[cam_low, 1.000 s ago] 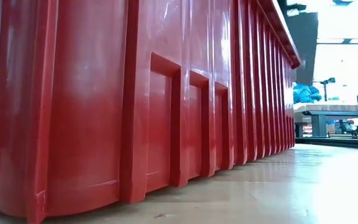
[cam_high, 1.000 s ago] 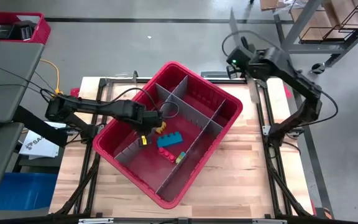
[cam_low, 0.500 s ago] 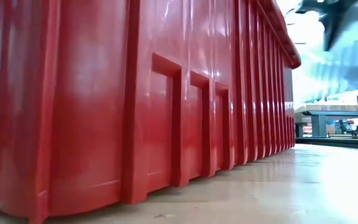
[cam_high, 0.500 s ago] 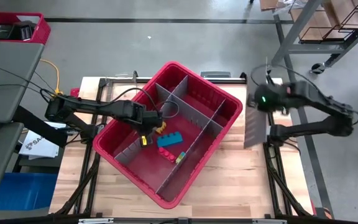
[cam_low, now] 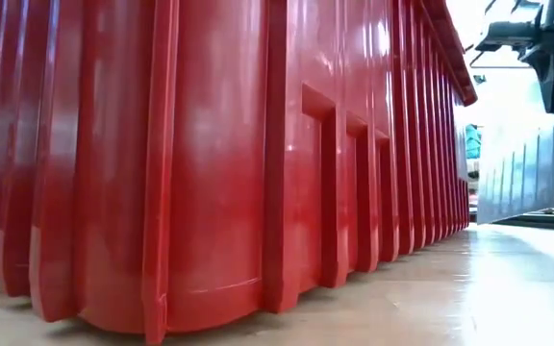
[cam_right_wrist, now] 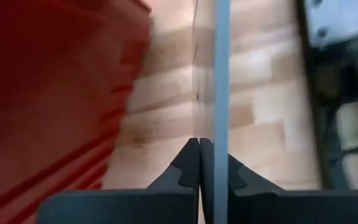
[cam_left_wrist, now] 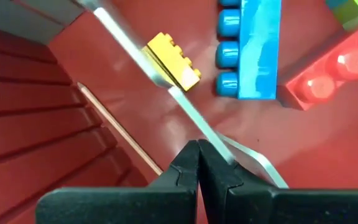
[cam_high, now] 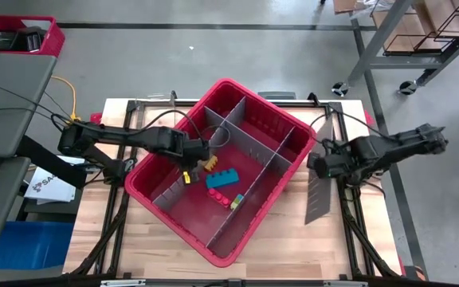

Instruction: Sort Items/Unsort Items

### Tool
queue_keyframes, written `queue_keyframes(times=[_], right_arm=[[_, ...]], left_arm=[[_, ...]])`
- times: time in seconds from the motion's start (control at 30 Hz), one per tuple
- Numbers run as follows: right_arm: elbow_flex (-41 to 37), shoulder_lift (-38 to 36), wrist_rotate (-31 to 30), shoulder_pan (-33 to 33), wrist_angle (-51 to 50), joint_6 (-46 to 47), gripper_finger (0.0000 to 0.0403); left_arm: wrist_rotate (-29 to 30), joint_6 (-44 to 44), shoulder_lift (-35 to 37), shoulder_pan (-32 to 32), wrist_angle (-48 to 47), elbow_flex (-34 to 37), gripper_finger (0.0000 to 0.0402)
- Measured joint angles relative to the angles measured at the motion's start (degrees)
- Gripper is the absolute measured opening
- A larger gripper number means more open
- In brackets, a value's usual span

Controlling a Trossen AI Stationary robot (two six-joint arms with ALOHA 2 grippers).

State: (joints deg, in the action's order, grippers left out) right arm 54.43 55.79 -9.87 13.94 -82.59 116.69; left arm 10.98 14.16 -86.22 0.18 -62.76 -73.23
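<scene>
A blue brick (cam_high: 220,178), a yellow brick (cam_high: 186,177) and a red and green brick (cam_high: 233,200) lie on the floor of the red bin (cam_high: 289,127). A thin stick (cam_left_wrist: 117,127) lies by the bin wall. My left gripper (cam_high: 188,157) is inside the bin, shut on a thin grey divider strip (cam_left_wrist: 135,53). My right gripper (cam_high: 319,163) is right of the bin, shut on a loose grey divider panel (cam_high: 318,195). My left gripper pinches the grey divider strip's top edge (cam_left_wrist: 188,112) between its two fingers, coming from above and pointing down. The strip stands on edge in the bin beside the yellow brick (cam_left_wrist: 173,62) and bends near the fingers. My right gripper pinches the grey panel's upper edge (cam_right_wrist: 219,134) between its two fingers, with the panel seen edge-on. The panel hangs below the fingers over the wooden table (cam_high: 293,239), right of the bin. Whether its lower end touches the table I cannot tell.
Grey dividers (cam_high: 249,139) split the bin into compartments. The bin's wall (cam_low: 219,163) fills most of the low view, with bare table (cam_low: 469,288) to its right. Metal frame rails (cam_high: 345,207) run along the table's right side.
My right gripper has swung from the table's far edge toward the near side and down, carrying the grey panel, which now hangs right of the bin. The bin has slid slightly toward the table's right edge. My left gripper has stayed shut in the bin.
</scene>
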Motion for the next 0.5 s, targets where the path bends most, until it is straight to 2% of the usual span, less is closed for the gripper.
queue_keyframes(times=[0.13, 0.23, 0.37, 0.5], right_arm=[[-1.9, 0.0, -2.0, 3.5, 4.2, 4.6, 0.0006], [-2.5, 0.0, -3.9, 4.7, 5.2, 4.5, 0.0028], [-2.5, 0.0, -4.5, 5.4, 5.9, 2.8, 0.0087], [-2.5, 0.0, -0.8, 5.7, 5.2, -1.7, 0.0158]], left_arm=[[-0.6, 5.0, 0.0, 0.7, 2.0, 0.0, 0.0], [-2.1, 6.9, 0.0, 0.7, 6.1, 0.0, 0.0], [-3.2, 9.7, 0.0, 0.7, 10.2, 0.0, 0.0], [-3.5, 10.9, 0.0, 0.7, 11.6, 0.0, 0.0]])
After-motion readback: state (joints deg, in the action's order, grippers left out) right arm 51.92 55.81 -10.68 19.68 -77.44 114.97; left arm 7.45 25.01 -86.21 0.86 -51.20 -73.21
